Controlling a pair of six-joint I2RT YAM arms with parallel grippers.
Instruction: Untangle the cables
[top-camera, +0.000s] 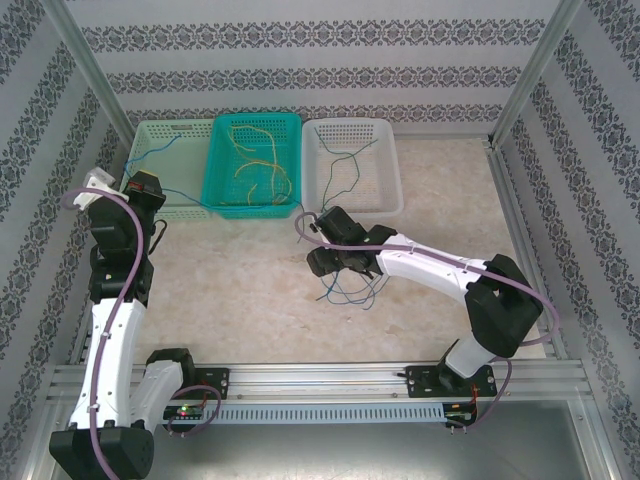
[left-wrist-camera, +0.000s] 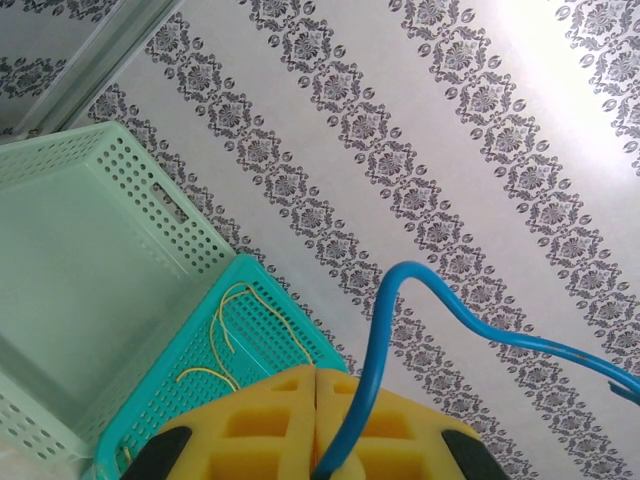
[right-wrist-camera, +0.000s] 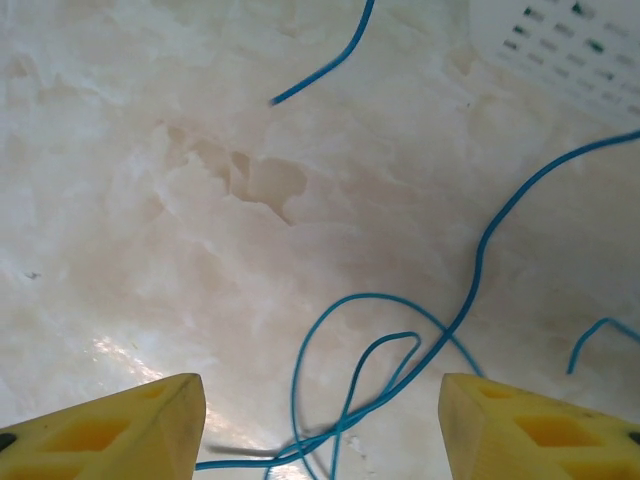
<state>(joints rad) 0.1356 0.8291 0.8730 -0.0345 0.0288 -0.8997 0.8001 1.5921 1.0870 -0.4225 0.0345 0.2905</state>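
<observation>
My left gripper (top-camera: 140, 190) hangs by the mint basket, shut on a blue cable (top-camera: 185, 197) that trails right along the baskets' front. In the left wrist view the yellow fingers (left-wrist-camera: 270, 420) are pressed together with that blue cable (left-wrist-camera: 400, 290) pinched between them. A loose tangle of blue cables (top-camera: 350, 285) lies on the table. My right gripper (top-camera: 330, 262) hovers just above it, open. Its fingertips (right-wrist-camera: 170, 410) stand wide apart, with blue loops (right-wrist-camera: 400, 350) lying on the table between them and nothing gripped. Yellow cables (top-camera: 255, 165) lie in the teal basket.
Three baskets stand along the back wall: mint (top-camera: 150, 135), teal (top-camera: 222, 190) and white (top-camera: 385, 190), the white one holding thin green cables (top-camera: 345, 165). The white basket's corner (right-wrist-camera: 570, 50) shows past my right gripper. Metal frame posts stand at both sides.
</observation>
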